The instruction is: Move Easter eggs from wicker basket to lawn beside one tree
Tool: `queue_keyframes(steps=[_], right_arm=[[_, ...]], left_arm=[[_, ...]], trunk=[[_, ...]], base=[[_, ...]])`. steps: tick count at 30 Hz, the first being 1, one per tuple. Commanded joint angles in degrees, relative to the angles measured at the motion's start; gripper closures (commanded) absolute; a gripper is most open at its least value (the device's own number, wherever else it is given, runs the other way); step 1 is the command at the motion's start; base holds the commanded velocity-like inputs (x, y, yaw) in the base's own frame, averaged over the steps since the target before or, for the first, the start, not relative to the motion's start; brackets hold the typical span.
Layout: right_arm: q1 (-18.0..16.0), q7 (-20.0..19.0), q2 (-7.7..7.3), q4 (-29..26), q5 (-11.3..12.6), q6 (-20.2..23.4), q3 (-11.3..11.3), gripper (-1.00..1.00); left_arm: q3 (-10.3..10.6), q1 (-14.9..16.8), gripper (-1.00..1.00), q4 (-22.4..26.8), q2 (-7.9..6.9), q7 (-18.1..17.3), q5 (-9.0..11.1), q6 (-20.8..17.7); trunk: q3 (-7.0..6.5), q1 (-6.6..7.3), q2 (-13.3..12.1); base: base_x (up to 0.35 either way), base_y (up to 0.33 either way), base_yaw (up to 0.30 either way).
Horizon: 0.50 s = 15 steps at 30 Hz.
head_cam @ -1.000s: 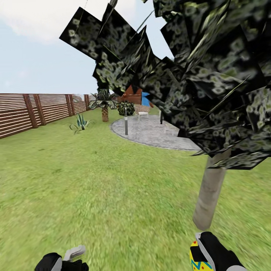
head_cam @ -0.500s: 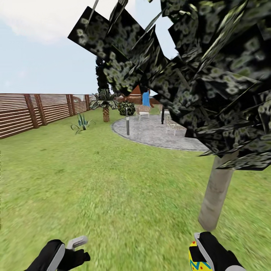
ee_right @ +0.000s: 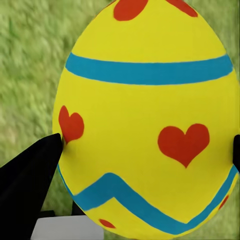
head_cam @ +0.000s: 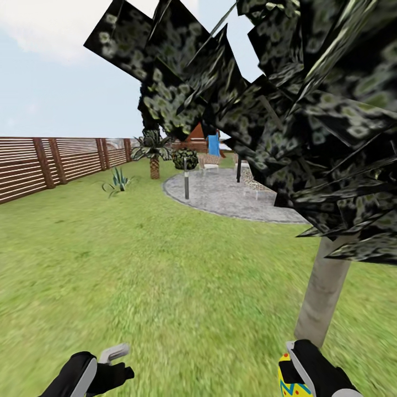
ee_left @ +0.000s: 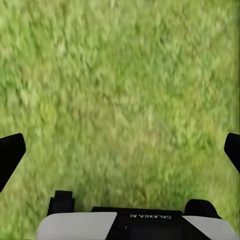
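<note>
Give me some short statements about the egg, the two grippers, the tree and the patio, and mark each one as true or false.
1. The right gripper holds an Easter egg between its jaws. True.
2. The egg is plain white. False: it is yellow with blue bands and red hearts.
3. The left gripper carries a second egg. False: its jaws stand wide apart with nothing between them, only the lawn below.
4. A tree with a pale trunk stands on the grass just ahead of the right gripper. True.
5. The grey paved patio lies directly under the left gripper. False: it lies farther off, beyond the grass.
6. A brown slatted fence runs along the left side of the head view. True.
</note>
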<state>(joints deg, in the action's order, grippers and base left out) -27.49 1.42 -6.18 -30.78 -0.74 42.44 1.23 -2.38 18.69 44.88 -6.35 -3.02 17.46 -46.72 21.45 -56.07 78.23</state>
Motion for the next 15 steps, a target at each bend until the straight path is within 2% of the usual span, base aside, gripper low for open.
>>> queue_keyframes(steps=[1,13,15], right_arm=[[0.0,0.0,-0.04,-0.1,0.0,0.3,0.1,1.00],[0.0,0.1,-0.06,-0.1,0.0,0.3,0.1,1.00],[0.0,0.1,-0.06,-0.1,0.0,0.3,0.1,1.00]], left_arm=[[-0.2,0.0,-1.00,0.1,0.02,-0.3,-0.2,-0.3],[-0.2,0.0,-1.00,0.1,0.54,-0.6,0.0,-0.3],[-0.2,0.0,-1.00,0.1,0.55,-0.7,0.1,-0.3]], trunk=[[0.07,-0.03,0.0],[0.07,-0.03,0.0],[0.43,-0.47,0.8]], base=[[0.154,-0.108,0.000],[0.010,-0.007,0.000],[0.000,0.000,0.000]])
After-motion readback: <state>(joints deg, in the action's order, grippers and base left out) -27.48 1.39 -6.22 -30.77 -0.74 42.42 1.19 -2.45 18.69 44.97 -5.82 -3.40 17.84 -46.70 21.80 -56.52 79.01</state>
